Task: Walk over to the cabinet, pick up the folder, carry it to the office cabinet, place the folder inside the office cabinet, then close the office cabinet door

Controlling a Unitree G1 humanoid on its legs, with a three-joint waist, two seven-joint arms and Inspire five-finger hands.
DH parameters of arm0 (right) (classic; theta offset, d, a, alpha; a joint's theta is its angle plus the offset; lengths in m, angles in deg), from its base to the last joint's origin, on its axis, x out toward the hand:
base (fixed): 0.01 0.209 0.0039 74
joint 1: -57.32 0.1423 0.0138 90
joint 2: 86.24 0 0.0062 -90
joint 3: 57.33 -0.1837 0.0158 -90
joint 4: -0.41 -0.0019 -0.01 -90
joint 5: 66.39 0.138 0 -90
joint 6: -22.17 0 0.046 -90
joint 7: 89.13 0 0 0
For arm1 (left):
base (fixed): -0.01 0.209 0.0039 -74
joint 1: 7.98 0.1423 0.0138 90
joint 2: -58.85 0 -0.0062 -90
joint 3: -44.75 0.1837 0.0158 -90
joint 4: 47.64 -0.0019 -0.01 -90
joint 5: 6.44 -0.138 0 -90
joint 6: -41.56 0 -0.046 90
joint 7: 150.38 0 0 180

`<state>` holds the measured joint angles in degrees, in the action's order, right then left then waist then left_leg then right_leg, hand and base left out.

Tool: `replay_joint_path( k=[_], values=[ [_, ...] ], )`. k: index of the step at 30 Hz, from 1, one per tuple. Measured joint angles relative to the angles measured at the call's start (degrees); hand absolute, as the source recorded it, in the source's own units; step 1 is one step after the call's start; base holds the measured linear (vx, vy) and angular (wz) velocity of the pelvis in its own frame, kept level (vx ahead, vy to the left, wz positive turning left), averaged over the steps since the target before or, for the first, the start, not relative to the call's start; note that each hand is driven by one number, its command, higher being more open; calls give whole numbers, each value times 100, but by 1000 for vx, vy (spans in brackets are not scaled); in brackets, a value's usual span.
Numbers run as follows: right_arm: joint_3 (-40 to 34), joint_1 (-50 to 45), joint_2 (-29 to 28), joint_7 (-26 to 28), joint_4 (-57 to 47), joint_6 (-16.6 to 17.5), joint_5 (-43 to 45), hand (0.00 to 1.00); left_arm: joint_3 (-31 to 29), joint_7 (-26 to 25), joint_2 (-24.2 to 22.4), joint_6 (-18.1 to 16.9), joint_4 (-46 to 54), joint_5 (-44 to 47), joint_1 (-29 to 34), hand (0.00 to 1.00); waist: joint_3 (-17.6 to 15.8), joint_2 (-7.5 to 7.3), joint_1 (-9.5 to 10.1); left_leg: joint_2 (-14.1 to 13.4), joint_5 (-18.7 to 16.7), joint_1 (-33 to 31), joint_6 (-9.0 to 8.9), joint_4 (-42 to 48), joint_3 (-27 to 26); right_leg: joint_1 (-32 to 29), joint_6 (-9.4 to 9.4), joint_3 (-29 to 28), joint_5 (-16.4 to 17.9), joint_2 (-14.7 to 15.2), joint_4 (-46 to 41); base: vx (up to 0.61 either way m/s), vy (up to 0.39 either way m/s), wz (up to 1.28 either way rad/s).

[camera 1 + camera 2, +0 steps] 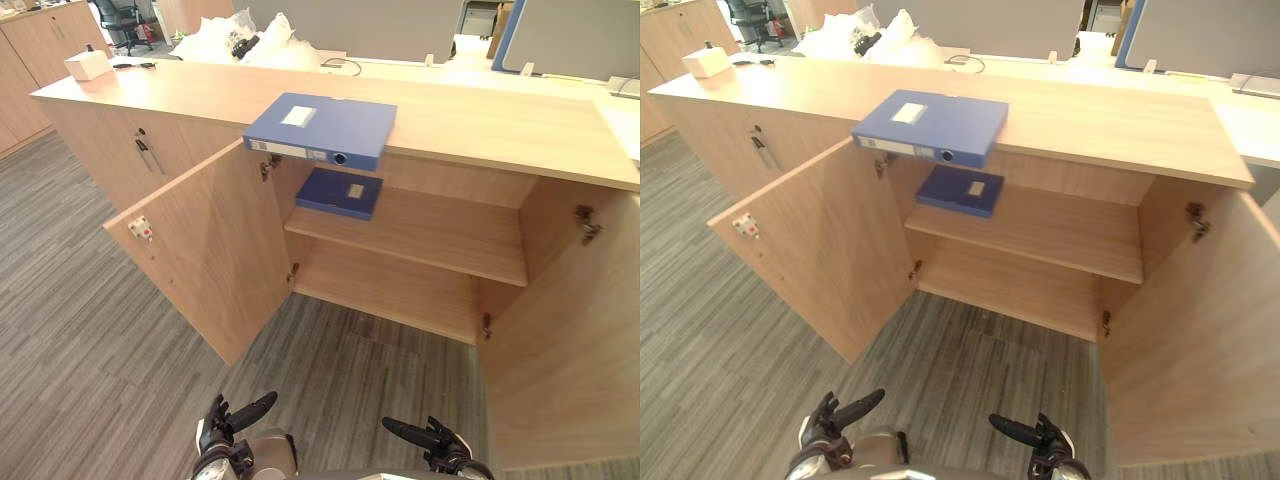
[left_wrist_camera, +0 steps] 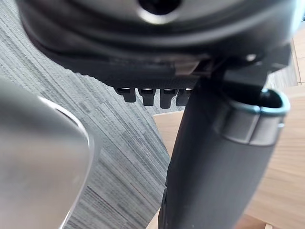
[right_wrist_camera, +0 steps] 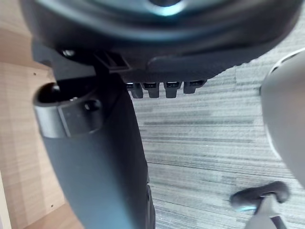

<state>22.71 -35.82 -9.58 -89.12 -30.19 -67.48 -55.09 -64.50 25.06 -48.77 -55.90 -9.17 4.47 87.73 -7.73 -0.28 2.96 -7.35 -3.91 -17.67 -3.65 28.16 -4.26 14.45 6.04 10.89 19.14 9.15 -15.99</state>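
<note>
A blue folder (image 1: 320, 125) lies flat on the wooden cabinet top (image 1: 480, 120), its spine overhanging the front edge. A second, darker blue folder (image 1: 340, 192) lies on the upper shelf (image 1: 430, 235) inside the cabinet, at the left. Both cabinet doors stand open: the left door (image 1: 210, 250) swings toward me and the right door (image 1: 570, 340) is close by on the right. My left hand (image 1: 222, 428) and right hand (image 1: 445, 450) hang low over the carpet, well short of the cabinet, open and holding nothing, thumbs (image 2: 214, 157) pointing inward.
A white box (image 1: 87, 65) and a dark flat object sit at the far left of the top. Crumpled plastic bags (image 1: 240, 40) lie behind. The neighbouring cabinet door (image 1: 148, 150) on the left is closed. Grey carpet (image 1: 350, 370) lies between me and the cabinet.
</note>
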Motion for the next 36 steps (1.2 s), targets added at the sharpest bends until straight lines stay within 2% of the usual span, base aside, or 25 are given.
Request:
replay_joint_path(
  k=[1, 2, 3, 5, 6, 8, 10, 11, 12, 13, 15, 16, 17, 19, 20, 21, 25, 26, 28, 30, 31, 32, 33, 35, 36],
  values=[
    [3, -1, -107, -4, -22, -1, -7, 100, -6, -26, 84, 0, -59, 23, -72, 100, 75, -179, -50, 235, -72, 7, 109, -13, 18, -9, 110, 13, -69, 212, -6, 417, 321, 19],
    [-8, 12, -187, 1, -41, 0, -8, 100, -13, -53, 99, -7, -58, 51, -117, 100, 120, -270, -62, 375, -114, 2, 175, -53, 17, -51, 129, -4, -210, 325, -50, 479, 340, 36],
    [-9, 75, -256, 4, -74, -1, -22, 100, -9, -47, 90, -2, -87, 70, -155, 100, 135, -291, -31, 483, -169, 48, 258, -73, -17, -54, 140, -47, -469, 438, -78, 377, 294, 16],
    [-6, 167, -309, 19, -156, 5, -60, 100, -10, -57, 88, 1, -145, 70, -160, 100, 141, -285, 22, 591, -214, 252, 329, -210, -179, -96, 263, -165, -759, 625, -236, 296, 253, -30],
    [1, 218, -317, 53, -257, 26, -127, 100, -8, -62, 69, 8, -162, 68, -122, 100, 147, -234, 93, 663, -262, 536, 404, -447, -365, -293, 250, -378, -909, 776, -647, 240, 251, -76],
    [3, 217, -303, 98, -360, 44, -231, 100, 53, -70, 38, 8, -163, 69, -6, 100, 166, -170, 136, 821, -294, 1009, 456, -886, -621, -837, 103, -684, -1212, 1065, -1734, 216, 250, -68],
    [51, 127, -299, 127, -358, 44, -234, 100, 108, -68, 32, 8, -175, 69, 60, 100, 165, -161, 128, 996, -334, 1541, 502, -1343, -837, -1562, -518, -787, -1790, 1467, -3185, 145, 151, -44],
    [103, 100, -298, 129, -353, 44, -234, 100, 108, -69, 30, 8, -185, 69, 66, 100, 167, -156, 128, 1009, -355, 1628, 498, -1398, -881, -1702, -645, -732, -1766, 1532, -3395, 119, 82, -42],
    [220, 41, -306, 131, -338, 43, -238, 100, 107, -68, 28, 8, -198, 48, 83, 100, 167, -151, 93, 1012, -357, 1790, 502, -1540, -939, -1981, -668, -524, -1537, 1606, -3612, 121, 23, -36],
    [233, 16, -302, 157, -367, 45, -274, 100, 108, -65, 46, 7, -223, -2, 88, 100, 171, -140, 19, 1002, -362, 1892, 513, -1667, -942, -2181, -511, -245, -1245, 1617, -3625, 122, -11, -25],
    [230, 36, -314, 203, -355, 127, -278, 100, 136, -66, 68, 6, -298, -27, 84, 100, 204, -119, -88, 898, -377, 2057, 501, -1802, -886, -2301, -313, 179, -787, 1455, -3346, 139, -106, -1],
    [225, 39, -302, 207, -344, 129, -279, 100, 225, -64, 75, 3, -336, -28, 79, 100, 221, -90, -115, 780, -420, 2134, 421, -1833, -832, -2342, -226, 386, -518, 1278, -3012, 156, -151, 5],
    [225, 52, -302, 215, -341, 140, -278, 100, 246, -57, 78, 1, -348, -30, 71, 100, 213, -77, -132, 725, -451, 2164, 368, -1835, -765, -2365, -202, 478, -412, 1190, -2810, 179, -206, 9],
    [231, 128, -354, 238, -304, 160, -281, 100, 254, -51, 120, 5, -428, -39, 52, 100, 182, -107, -201, 497, -568, 2343, 73, -1820, -591, -2462, -179, 553, -355, 840, -1798, 206, -304, 23],
    [229, 136, -351, 237, -278, 159, -289, 100, 266, -45, 134, 1, -486, -50, 36, 100, 181, -168, -224, 475, -589, 2394, -45, -1797, -511, -2387, -272, 594, -349, 776, -1755, 302, -425, 29],
    [204, 136, -272, 233, -191, 162, -356, 100, 273, -27, 97, 16, -567, -86, 43, 100, 234, -6, -201, 347, -566, 2473, -97, -1851, -239, -2179, -347, 781, -304, 582, -1638, 260, -356, 21],
    [150, 124, -75, 205, -87, 122, -458, 100, 252, 9, 4, 9, -558, -265, 74, 100, 255, 82, -211, -35, -484, 2544, -134, -1966, -90, -1972, -569, 1036, -98, 147, -1461, 277, -342, 12],
    [46, 81, -53, 176, -16, 91, -456, 100, 189, 37, 18, 9, -551, -263, 73, 100, 240, 65, -226, -191, -481, 2522, -158, -1612, -96, -1617, -610, 1170, -76, -39, -1140, 194, -222, 20],
    [40, -4, -40, 173, 0, 81, -456, 100, 133, 32, 28, 8, -502, -262, 76, 100, 215, 29, -219, -290, -520, 2337, -223, -1000, -104, -1373, -618, 1211, -79, -138, -899, 146, -163, 8],
    [47, -72, -3, 174, -5, 81, -445, 100, -53, 16, -4, 7, -466, -257, 128, 100, 217, 40, -205, -517, -513, 1797, -330, 456, -91, -1104, -647, 1149, -68, -325, -618, 189, -117, -25],
    [50, -93, 33, 174, -7, 82, -444, 100, -145, 21, -46, 26, -418, -222, 202, 100, 214, 110, -198, -691, -367, 1519, -487, 1205, -67, -959, -672, 1066, -54, -451, -509, 217, -63, -36],
    [47, -103, 42, 173, -6, 80, -444, 100, -172, 13, -54, 28, -411, -217, 206, 100, 209, 129, -197, -732, -318, 1447, -505, 1370, -63, -913, -674, 1045, -53, -488, -468, 228, 22, -43],
    [70, -165, 54, 162, -1, 73, -443, 100, -244, 2, -42, 40, -380, -199, 209, 100, 198, 141, -176, -869, -204, 1232, -472, 2067, -76, -687, -705, 934, -50, -571, -300, 247, 54, -42],
    [111, -156, 45, 117, 0, 37, -441, 100, -246, 6, -36, 41, -285, -197, 192, 100, 157, 103, -138, -820, -614, 944, -417, 2698, -139, -470, -692, 743, -61, -560, -99, 251, 91, -51],
    [122, -135, 23, 117, 18, 28, -441, 100, -245, 8, -32, 40, -201, -197, 164, 100, 95, 42, -92, -644, -883, 772, -347, 2768, -214, -345, -695, 606, -83, -469, -9, 240, 166, -65]
  ],
)
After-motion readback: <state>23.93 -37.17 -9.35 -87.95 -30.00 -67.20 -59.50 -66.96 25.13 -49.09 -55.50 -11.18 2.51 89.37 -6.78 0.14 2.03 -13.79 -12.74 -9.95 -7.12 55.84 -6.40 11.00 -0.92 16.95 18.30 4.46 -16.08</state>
